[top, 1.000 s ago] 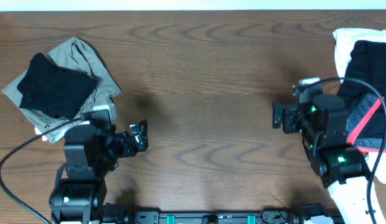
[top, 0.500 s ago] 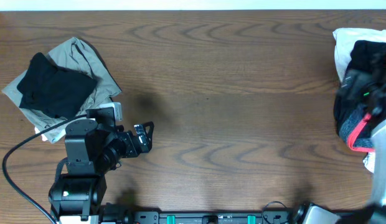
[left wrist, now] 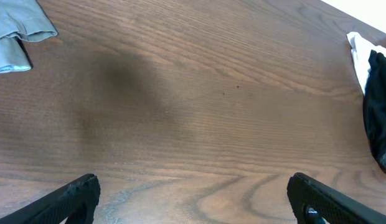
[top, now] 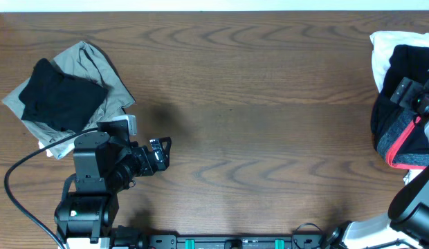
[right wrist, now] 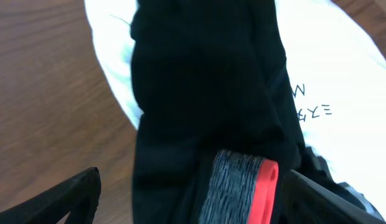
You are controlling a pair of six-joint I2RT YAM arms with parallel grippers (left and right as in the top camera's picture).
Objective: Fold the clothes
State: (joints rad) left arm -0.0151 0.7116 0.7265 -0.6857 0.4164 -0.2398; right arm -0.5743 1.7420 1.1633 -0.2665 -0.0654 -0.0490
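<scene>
The clothes (top: 391,124) lie bunched at the table's far right edge: black fabric with a heathered grey waistband edged in coral red (top: 403,138). My right gripper (top: 411,94) hangs over this pile. In the right wrist view it (right wrist: 193,208) is open, its two fingers straddling the black fabric (right wrist: 199,93) and the grey waistband (right wrist: 233,186), with a gap on each side. My left gripper (top: 161,149) is at the lower left, open (left wrist: 193,202) over bare wood and holding nothing. The clothes show small at the left wrist view's right edge (left wrist: 378,106).
A plain black folded garment (top: 59,97) rests on a grey one (top: 97,62) at the left; the grey corner shows in the left wrist view (left wrist: 18,28). A white printed garment (top: 384,48) (right wrist: 342,81) lies under the clothes at the right.
My right arm has swung from the table's right-middle out to the far right edge, over the clothes. The left gripper shifted slightly right, then held still.
</scene>
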